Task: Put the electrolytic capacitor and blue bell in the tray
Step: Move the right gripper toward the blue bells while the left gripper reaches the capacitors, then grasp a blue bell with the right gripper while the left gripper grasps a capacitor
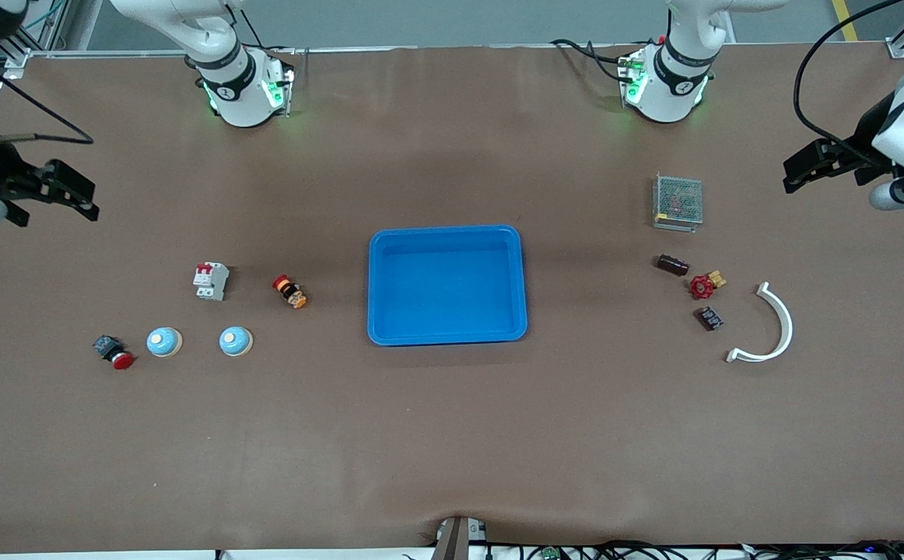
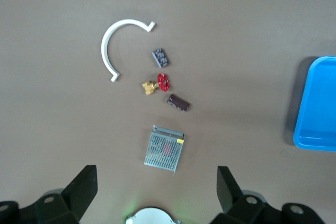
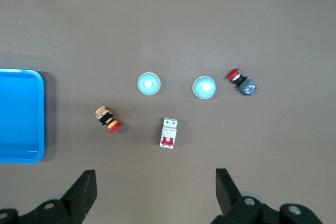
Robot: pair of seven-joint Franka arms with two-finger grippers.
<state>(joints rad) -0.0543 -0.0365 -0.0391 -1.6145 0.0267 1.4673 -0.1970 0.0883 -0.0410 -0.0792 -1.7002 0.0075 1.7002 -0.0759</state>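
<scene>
Tray (image 1: 447, 233) sits mid-table, well apart from both object clusters; left claw (image 1: 798, 173) and right claw (image 1: 71, 194) hang wide.

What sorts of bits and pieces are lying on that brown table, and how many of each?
Blue tray: 1
Blue bells: 2
Red-capped push buttons: 2
White circuit breaker: 1
Grey mesh box: 1
Dark cylindrical capacitor: 1
Red-handled brass valve: 1
Small dark block: 1
White curved bracket: 1
Total: 11
</scene>
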